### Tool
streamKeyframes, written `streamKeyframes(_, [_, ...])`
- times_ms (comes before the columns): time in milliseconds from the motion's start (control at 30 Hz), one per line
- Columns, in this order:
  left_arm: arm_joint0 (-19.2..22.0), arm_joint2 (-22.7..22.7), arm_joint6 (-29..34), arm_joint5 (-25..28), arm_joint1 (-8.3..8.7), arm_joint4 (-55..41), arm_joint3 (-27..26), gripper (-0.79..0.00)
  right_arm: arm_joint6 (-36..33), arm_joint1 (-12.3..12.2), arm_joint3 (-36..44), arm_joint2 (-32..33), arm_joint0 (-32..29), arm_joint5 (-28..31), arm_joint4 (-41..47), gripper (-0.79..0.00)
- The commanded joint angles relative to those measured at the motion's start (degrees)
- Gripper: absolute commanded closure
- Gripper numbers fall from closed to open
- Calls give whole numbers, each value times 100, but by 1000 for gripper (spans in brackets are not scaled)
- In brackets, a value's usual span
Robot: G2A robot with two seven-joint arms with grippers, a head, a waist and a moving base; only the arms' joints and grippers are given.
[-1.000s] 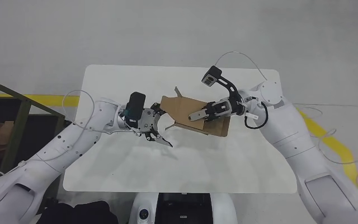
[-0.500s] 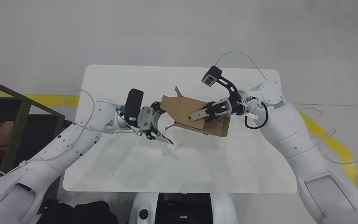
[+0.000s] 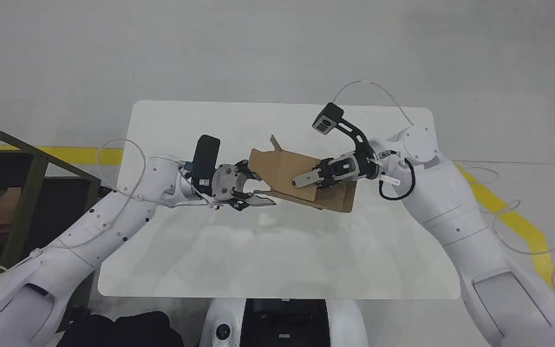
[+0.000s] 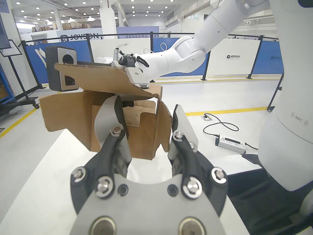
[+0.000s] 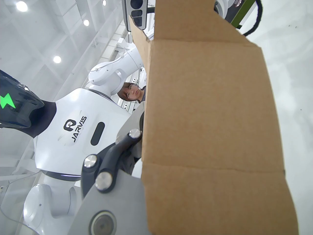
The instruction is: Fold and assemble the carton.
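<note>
Presently held item: 1 brown corrugated carton (image 3: pixel 277 165), half-erected, over the middle of the white table (image 3: pixel 173 130); whether its underside rests on the table cannot be told.
Form: upper panel (image 4: pixel 97 79) spread flat, end flaps loose and unfolded.
Holder: right gripper (image 3: pixel 299 181), clamped on the upper panel with 1 finger lying along the top face.
Change over 1 s: left gripper (image 3: pixel 260 193) has partly closed its fingers, still pointing sideways at the carton's near-left corner, and has drawn closer to it. Carton and right gripper unchanged.
Meaning for task: judged to be the lining-up for a side-flap fold. No flap is turned in yet, so assembly looks early.
Left gripper state: about half open and closing, nothing held.
Carton relative to left gripper: 1 loose flap (image 4: pixel 163 125) stands edge-on between the 2 fingers (image 4: pixel 108 116), close to the pad on the body side; contact cannot be told. The carton's open end faces the gripper directly.
</note>
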State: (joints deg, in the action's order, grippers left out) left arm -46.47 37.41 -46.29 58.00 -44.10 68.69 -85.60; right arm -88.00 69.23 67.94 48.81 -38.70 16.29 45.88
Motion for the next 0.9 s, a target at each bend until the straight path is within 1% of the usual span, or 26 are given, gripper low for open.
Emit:
streamKeyframes(0, [-10, 14, 0, 0, 6, -29, 34, -437, 0, -2, 8, 3, -2, 0, 1, 0])
streamKeyframes(67, [-27, 27, 0, 0, 14, -53, 52, -443, 0, -4, 15, 7, -9, 0, -1, 0])
streamKeyframes(167, [-58, 60, 0, 0, 28, -104, 68, -428, 0, -8, 25, 12, -19, 0, 1, 0])
streamKeyframes(267, [-91, 91, 0, 0, 42, -194, 72, -388, 0, -11, 31, 12, -25, 0, 9, 0])
streamKeyframes(400, [-132, 98, 0, 0, 53, -422, 76, -369, 0, -15, 48, 17, -31, 0, 11, 0])
streamKeyframes(600, [-78, -16, 0, 0, 61, -592, 93, -332, 0, -20, 62, 8, -30, 0, 10, 0])
streamKeyframes(633, [-60, -39, 0, 0, 61, -618, 112, -317, 0, -21, 69, 9, -29, 0, 13, 0])
streamKeyframes(867, [83, -197, 0, 0, 42, -614, 267, -296, 0, -25, 64, 16, -35, 0, 33, 0])
